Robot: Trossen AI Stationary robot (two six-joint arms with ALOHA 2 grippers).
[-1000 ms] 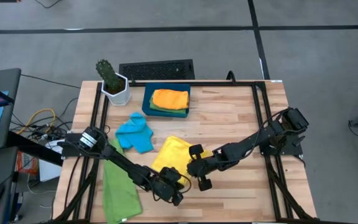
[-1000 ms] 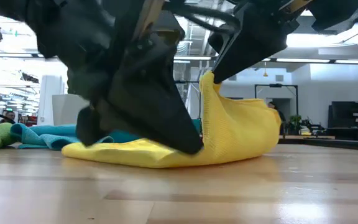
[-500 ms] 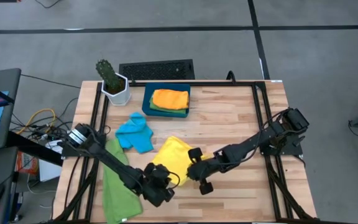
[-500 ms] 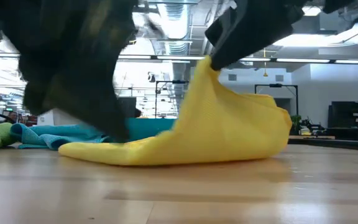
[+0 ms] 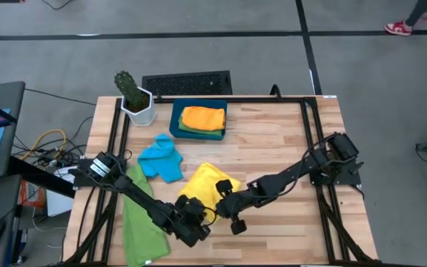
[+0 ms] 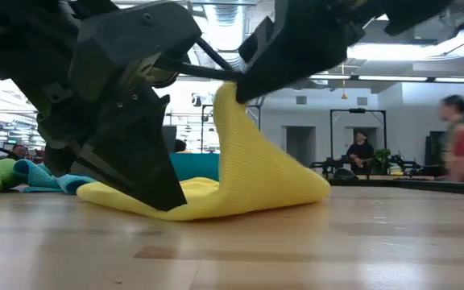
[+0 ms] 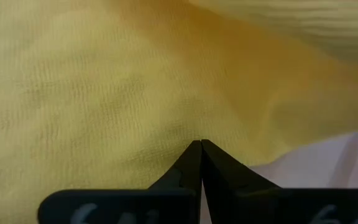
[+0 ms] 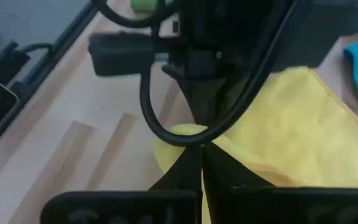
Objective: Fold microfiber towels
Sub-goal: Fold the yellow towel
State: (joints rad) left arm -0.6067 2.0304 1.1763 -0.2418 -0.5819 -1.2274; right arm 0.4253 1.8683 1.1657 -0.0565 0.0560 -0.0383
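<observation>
Both arms meet at the lower centre of the high view, over the soft yellow microfiber towel on the pale wooden plank desk. The right hand has its fingers pinched onto one edge of the yellow towel & holds it lifted, so in the low view the cloth rises in a tall peak at frame centre, w/ the rest draped down to the desk on both sides. The left hand sits at the lower-left edge of that same towel; its fingers are pressed together, tips right against the yellow fabric. Can't tell whether any cloth is caught btwn them.

Other towels: crumpled sky-blue microfiber towel just up-left of the yellow one, touching or nearly so. Green microfiber towel lies long & flat along the desk's left side, partly under the left arm. Folded orange microfiber towel sits on top of a second green towel, both inside the dark teal rectangular tray at upper centre of the desk.

Small green cactus in a white pot stands at the desk's upper-left corner. In the low view, ppl show in the room far behind, at right.
</observation>
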